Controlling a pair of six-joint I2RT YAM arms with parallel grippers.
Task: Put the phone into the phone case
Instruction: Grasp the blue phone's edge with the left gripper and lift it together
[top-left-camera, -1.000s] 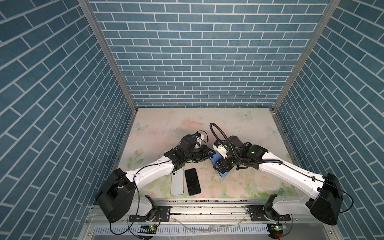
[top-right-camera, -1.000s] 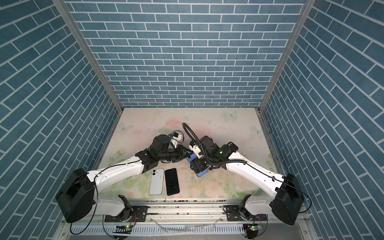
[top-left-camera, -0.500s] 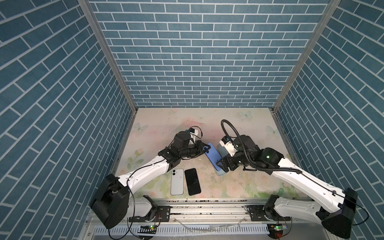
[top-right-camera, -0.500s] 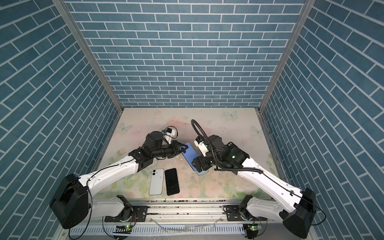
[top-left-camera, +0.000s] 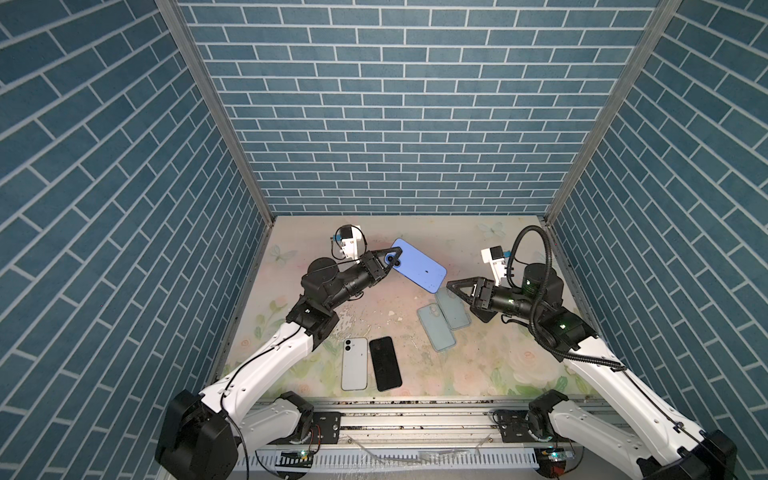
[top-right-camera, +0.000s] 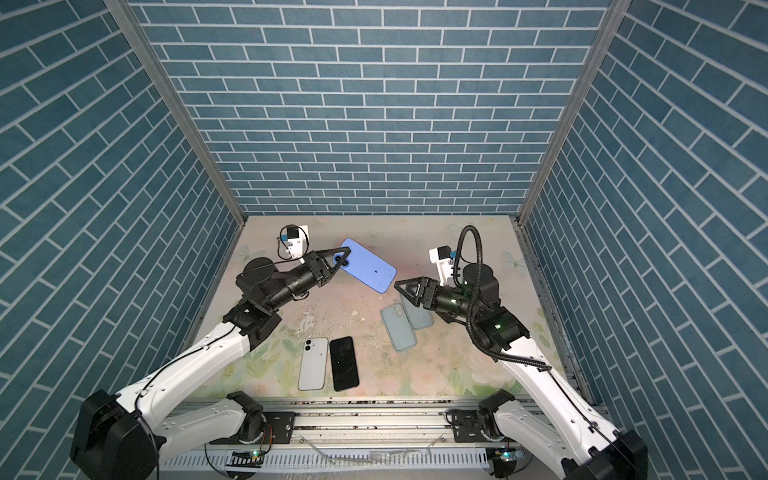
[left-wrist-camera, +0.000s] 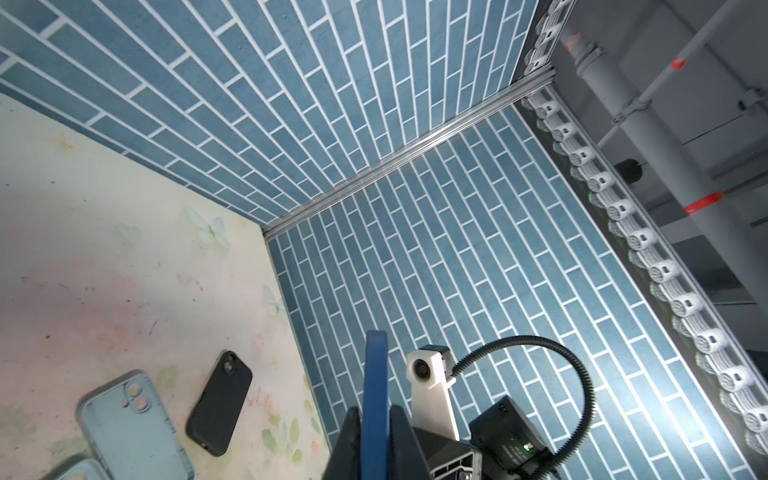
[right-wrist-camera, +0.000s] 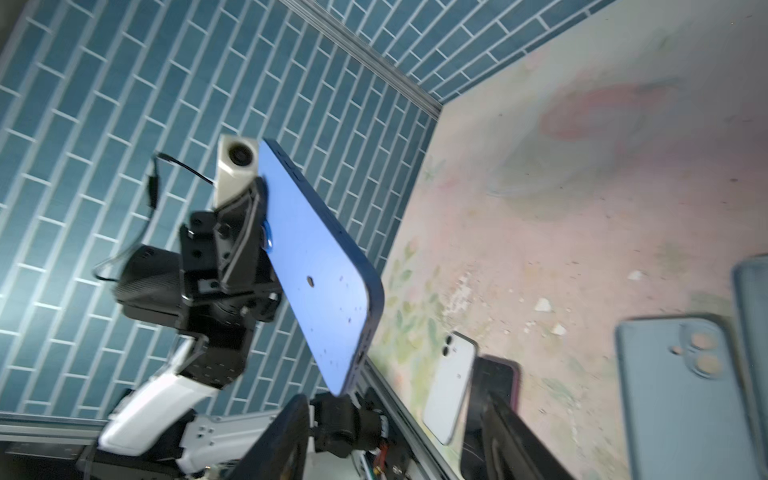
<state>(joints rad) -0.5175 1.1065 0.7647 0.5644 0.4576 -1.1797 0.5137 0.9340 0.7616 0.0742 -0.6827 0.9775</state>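
Note:
My left gripper is shut on the camera end of a blue phone, holding it in the air over the back of the table, back face up. In the left wrist view the phone stands edge-on between the jaws of the left gripper. My right gripper is open and empty, just right of the phone's free end. The right wrist view shows the phone ahead of the spread right gripper. Two pale blue phone cases lie overlapping on the table below it.
A white phone and a black phone lie side by side near the front edge. A black cased phone lies beside a pale case in the left wrist view. Brick-patterned walls close three sides.
The two grippers were together at the blue phone; the right one has drawn back to the right without it. The left one has carried the phone up and toward the back, uncovering the pale cases.

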